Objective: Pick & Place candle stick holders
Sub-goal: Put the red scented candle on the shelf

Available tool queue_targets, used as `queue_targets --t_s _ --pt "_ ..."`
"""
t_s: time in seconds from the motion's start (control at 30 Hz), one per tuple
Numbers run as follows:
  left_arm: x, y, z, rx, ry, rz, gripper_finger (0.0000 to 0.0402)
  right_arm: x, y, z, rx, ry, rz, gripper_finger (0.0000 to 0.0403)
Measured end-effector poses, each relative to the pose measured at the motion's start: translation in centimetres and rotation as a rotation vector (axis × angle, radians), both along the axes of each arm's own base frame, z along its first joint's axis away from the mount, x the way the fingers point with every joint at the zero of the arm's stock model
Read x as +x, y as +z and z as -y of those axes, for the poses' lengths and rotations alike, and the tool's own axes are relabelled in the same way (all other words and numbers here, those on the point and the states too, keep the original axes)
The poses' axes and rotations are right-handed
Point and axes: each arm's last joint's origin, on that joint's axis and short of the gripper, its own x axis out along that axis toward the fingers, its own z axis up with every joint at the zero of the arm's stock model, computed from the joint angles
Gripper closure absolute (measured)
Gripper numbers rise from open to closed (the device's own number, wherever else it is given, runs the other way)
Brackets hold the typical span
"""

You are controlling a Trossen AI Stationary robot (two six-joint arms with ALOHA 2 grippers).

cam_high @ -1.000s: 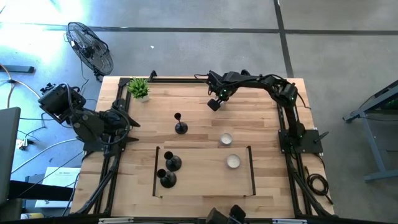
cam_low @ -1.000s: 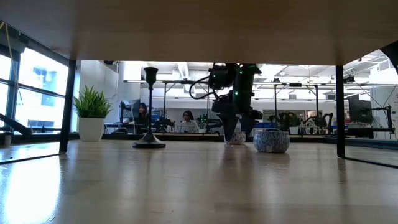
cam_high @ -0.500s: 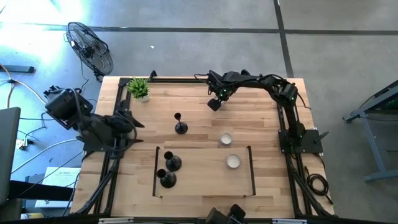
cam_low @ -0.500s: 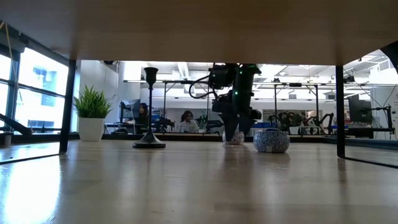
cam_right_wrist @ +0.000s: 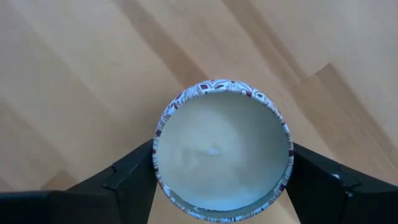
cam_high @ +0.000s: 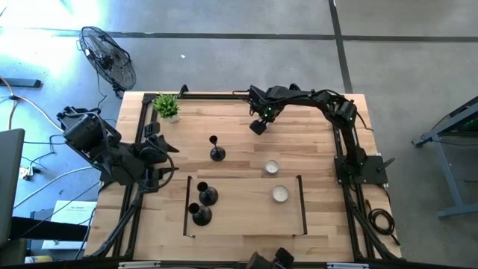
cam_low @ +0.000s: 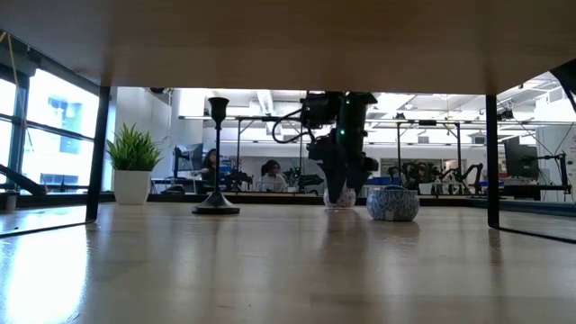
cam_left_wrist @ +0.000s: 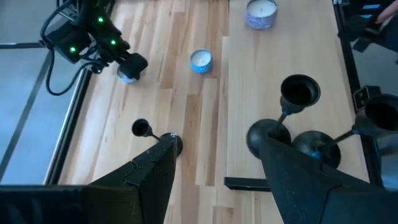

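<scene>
From above, the right gripper hangs over the far middle of the wooden table, while the left gripper sits at the table's left edge, near the small potted plant. One candle stick holder stands alone mid-table; two more candle stick holders stand close together inside the left end of a light board, which also carries one white candle, with a second candle just off its far edge. At table height, the lone holder stands upright beside the plant, and the right gripper reaches down to a patterned tin candle. The left wrist view shows its fingers spread apart with nothing between them, the pair of holders just beyond. The right wrist view shows its fingers pinching the round tin candle from both sides. No readable writing or brand appears anywhere.
</scene>
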Motion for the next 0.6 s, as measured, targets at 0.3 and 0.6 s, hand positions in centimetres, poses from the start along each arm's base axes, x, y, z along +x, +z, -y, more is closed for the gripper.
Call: queue_targets --t_s 0.3,0.6 --pt "0.0 0.0 0.0 0.005 0.01 0.008 0.0175 1.3 5.7 -0.6 -0.043 0.089 0.001 0.012" --pt "0.0 0.0 -0.1 0.018 0.017 0.014 0.0175 -0.9 16.7 -3.9 -0.071 0.173 0.039 0.012"
